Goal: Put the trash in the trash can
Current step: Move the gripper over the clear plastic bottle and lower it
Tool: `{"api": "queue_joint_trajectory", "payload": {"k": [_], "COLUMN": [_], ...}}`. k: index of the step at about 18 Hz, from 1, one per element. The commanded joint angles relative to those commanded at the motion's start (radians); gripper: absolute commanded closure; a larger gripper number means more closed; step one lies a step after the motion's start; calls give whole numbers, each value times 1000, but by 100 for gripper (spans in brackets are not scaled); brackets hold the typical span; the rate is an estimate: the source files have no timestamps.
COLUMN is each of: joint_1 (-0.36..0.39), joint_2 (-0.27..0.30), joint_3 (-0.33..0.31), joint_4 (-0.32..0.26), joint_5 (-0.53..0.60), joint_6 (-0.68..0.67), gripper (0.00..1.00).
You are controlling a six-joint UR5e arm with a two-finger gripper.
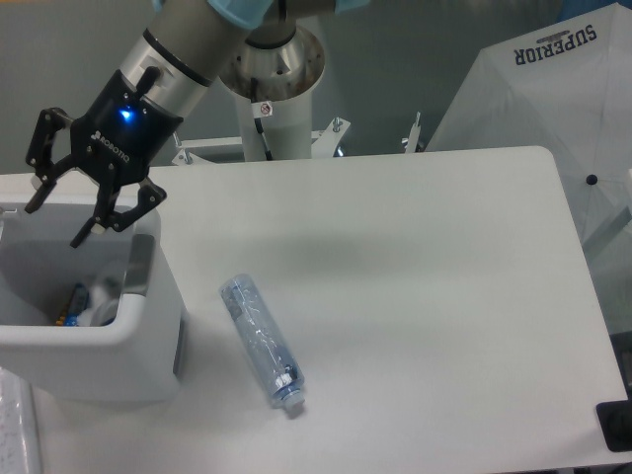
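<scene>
White surface (415,267) fills my view, my tool (69,212) hangs spread open and empty above the trash can (148,326) at left, the wrapper (99,312) lies inside, and the crushed bottle (263,342) lies near it, awaiting pickup.

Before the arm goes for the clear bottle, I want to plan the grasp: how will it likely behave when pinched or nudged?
The bottle looks empty and crushed, so it is probably very light and may buckle between the fingers. Lying on its side on the smooth table, it could roll or skid if nudged. Its clear plastic is likely slippery.
</scene>
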State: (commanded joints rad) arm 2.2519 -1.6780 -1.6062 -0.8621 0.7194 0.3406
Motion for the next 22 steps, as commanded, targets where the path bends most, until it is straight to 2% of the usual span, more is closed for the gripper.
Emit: {"api": "queue_joint_trajectory", "payload": {"k": [2,5,8,11,13,15,20,22], "joint_1": [3,31,60,93,120,127,126,123], "joint_2": [-23,-49,-72,-80,-94,-127,-241,-287], "joint_3": [28,45,57,54,61,65,94,101], "joint_4": [0,2,0,0,0,0,-3,-2], "joint_5": [2,23,127,262,293,322,530,578], "joint_6": [-40,-69,-93,-216,-259,-276,-354,-357], "gripper": [5,2,1,1,1,1,0,0]}}
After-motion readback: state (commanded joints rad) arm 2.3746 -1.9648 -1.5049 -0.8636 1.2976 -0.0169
